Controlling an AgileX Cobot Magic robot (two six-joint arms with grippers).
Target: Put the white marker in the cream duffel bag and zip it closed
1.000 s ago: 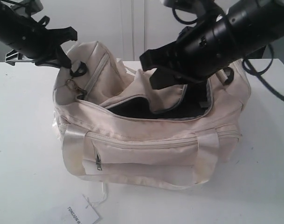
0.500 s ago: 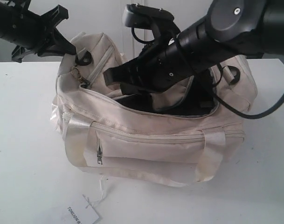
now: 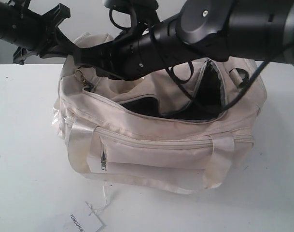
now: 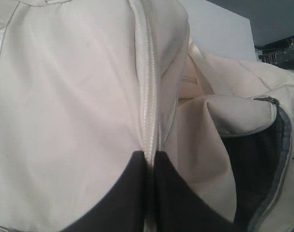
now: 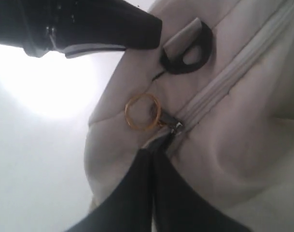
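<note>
The cream duffel bag lies on the white table with its top zipper open and the black lining showing. The white marker is hidden from every view. My left gripper is shut on the bag's left end, pinching fabric along a closed zip seam. My right gripper reaches across the bag to its left end. Its jaws are shut at the zipper pull, right beside the gold ring.
A black D-ring sits on the bag's end near the pull. A front zip pocket and shiny straps face the camera. A paper tag lies on the table in front.
My right arm has swung left across the open bag, from the middle of the opening to the zipper pull at the left end. The left gripper has kept its hold.
</note>
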